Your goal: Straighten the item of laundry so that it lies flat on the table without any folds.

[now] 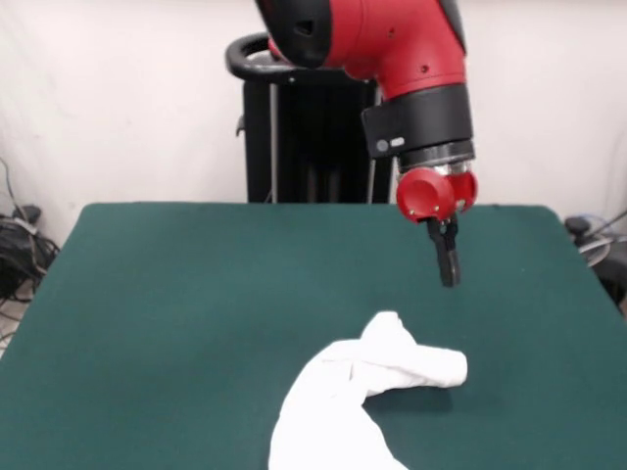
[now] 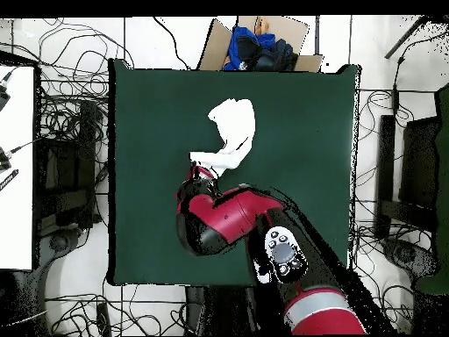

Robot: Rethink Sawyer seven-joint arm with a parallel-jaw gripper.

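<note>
Though the table [image 1: 176, 294] is wide, it carries just one shirt [image 1: 362, 392] and one gripper [image 1: 448, 266] hangs over it on a single red arm [image 1: 382, 39]. From the front the fingers read as one dark narrow stem, pressed together or nearly so, with nothing between them and touching nothing. They hang clear above the green top. The shirt is a crumpled white bundle, folded over itself, with only plain white cloth showing. It lies on the table below the gripper and nearer the camera, its rolled upper end reaching toward the spot under the fingertips, the rest trailing off the bottom edge of the front view. Overhead, the shirt [image 2: 231, 133] sits just beyond the arm's red head [image 2: 215, 219], in the table's [image 2: 140, 105] far half. One cardboard box [image 2: 263, 39] of blue cloth stands past the far edge.
</note>
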